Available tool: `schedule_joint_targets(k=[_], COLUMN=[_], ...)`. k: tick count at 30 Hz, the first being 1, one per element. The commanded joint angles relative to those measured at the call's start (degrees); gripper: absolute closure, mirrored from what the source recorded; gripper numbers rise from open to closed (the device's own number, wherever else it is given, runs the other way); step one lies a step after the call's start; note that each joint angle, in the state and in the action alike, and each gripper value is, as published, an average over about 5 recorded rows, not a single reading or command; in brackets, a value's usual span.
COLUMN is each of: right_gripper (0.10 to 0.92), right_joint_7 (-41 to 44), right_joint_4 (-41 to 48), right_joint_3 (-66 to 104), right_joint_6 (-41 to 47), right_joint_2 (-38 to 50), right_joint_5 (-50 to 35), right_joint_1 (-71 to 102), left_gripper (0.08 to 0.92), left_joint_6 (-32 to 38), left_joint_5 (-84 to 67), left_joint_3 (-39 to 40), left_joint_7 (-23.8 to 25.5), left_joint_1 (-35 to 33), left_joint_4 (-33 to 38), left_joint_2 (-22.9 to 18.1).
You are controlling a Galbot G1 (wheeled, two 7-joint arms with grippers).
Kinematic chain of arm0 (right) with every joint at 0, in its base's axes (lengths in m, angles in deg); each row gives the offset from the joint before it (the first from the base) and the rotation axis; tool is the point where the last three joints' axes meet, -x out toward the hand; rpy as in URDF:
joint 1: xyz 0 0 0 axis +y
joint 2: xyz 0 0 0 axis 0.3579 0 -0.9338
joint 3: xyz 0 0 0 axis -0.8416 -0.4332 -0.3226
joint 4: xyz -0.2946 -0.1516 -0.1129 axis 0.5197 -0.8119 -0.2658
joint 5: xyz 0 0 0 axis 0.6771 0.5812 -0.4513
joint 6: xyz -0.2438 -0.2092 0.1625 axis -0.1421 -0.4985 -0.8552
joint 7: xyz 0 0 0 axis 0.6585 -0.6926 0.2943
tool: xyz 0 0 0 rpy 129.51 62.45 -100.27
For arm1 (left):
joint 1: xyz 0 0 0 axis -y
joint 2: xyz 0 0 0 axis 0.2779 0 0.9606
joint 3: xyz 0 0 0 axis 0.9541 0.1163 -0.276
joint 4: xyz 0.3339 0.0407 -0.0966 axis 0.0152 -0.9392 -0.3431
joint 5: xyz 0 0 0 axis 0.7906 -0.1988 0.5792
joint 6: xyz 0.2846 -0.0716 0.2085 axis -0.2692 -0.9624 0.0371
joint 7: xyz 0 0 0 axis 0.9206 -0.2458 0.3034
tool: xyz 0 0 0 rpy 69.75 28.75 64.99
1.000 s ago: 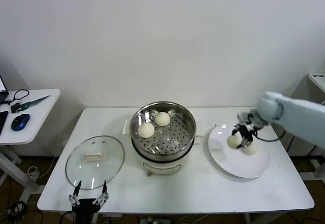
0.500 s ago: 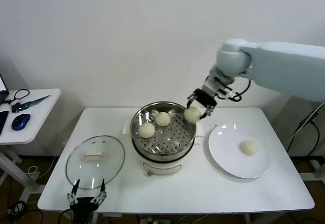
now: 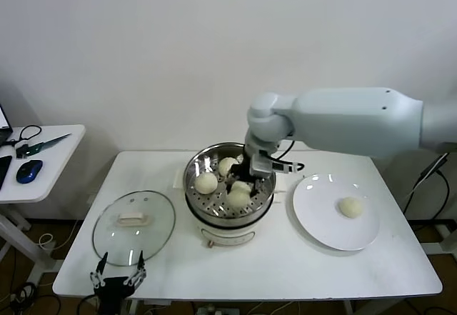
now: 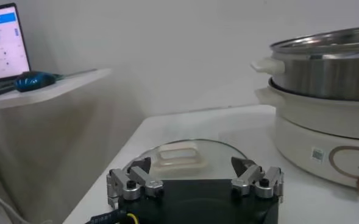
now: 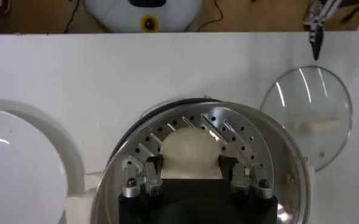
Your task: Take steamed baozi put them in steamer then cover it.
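You have three buns inside the steamer (image 3: 229,184), which sits at the centre of the head view on the white table (image 3: 278,265). Two buns lie on the perforated tray toward its upper left: one (image 3: 206,182) near the left wall and one (image 3: 228,166) toward the back. The third bun (image 3: 238,198) is lower in the tray, near its middle, and your right gripper (image 3: 240,188) is clenched around it; the right wrist view shows that bun (image 5: 190,150) wedged between the two fingers (image 5: 150,172) directly above the holed tray. The big white right arm reaches in from the right edge of the head view and bends down over the pot.

The fourth bun (image 3: 350,206) lies alone on the flat white plate (image 3: 323,231), right of the steamer and just beside it.

The glass lid (image 3: 133,226) lies flat on the table in the lower left of the head view, apart from the steamer, its white handle (image 3: 133,220) facing up. Your left gripper (image 3: 116,281) sits at the bottom edge of that view, just below the lid, with its fingers spread wide and nothing between them; the left wrist view shows the lid (image 4: 191,152) right ahead of them and the steamer's steel wall and white base at the frame's right.

At the far left stands a small side table (image 3: 36,163) with a blue mouse (image 3: 28,171) on it.
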Motion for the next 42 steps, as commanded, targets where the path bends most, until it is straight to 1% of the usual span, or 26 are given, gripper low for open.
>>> schedule_joint_targets(k=[1,13,17,20,22,26,29,32,34,37,42], right_gripper=[0.397,0.392,0.319,0.244,0.214,0.204,0.203,0.202,0.203,0.203,0.203], right_joint_7=[-2.40,-4.19,-3.89,-1.38,1.43,7.87,11.75,13.83,13.68,12.36,10.48], right_joint_4=[4.22,6.27,6.03,5.13,4.63,6.84,11.36,14.84,15.79,16.65,18.98], right_joint_3=[1.01,1.06,1.46,1.61,1.08,-2.36,-6.50,-10.47,-11.85,-10.01,1.11], right_joint_6=[-3.67,-1.38,-0.72,-0.41,0.13,3.81,10.11,16.72,20.12,24.67,29.87], right_joint_2=[-4.80,-6.25,-5.49,-3.28,-0.89,5.29,10.98,17.80,22.43,29.30,36.73], right_joint_5=[9.39,9.77,7.20,0.75,-5.30,-17.60,-24.14,-27.49,-27.49,-24.39,-18.05], right_joint_1=[7.07,8.51,6.74,3.36,0.14,-7.43,-12.02,-13.52,-12.12,-6.67,8.14], left_gripper=[0.177,0.177,0.177,0.177,0.177,0.177,0.177,0.177,0.177,0.177,0.177], left_joint_6=[0.00,0.32,0.40,0.39,0.37,0.32,0.25,0.20,0.20,0.25,0.29], left_joint_5=[0.01,-0.33,-0.42,-0.38,-0.32,-0.12,0.05,0.18,0.26,0.26,-0.19], left_joint_3=[-0.03,-0.22,-0.23,-0.15,-0.07,0.08,0.12,0.15,0.20,0.23,0.04], left_joint_7=[0.02,-0.07,-0.12,-0.14,-0.14,-0.12,-0.11,-0.09,-0.06,-0.02,-0.04], left_joint_1=[0.02,-0.38,-0.45,-0.40,-0.36,-0.41,-0.46,-0.47,-0.46,-0.38,-0.25], left_joint_4=[0.09,0.17,0.14,0.15,0.18,0.28,0.32,0.36,0.38,0.39,0.68], left_joint_2=[-0.02,0.25,0.38,0.41,0.38,0.26,0.20,0.16,0.14,0.17,0.16])
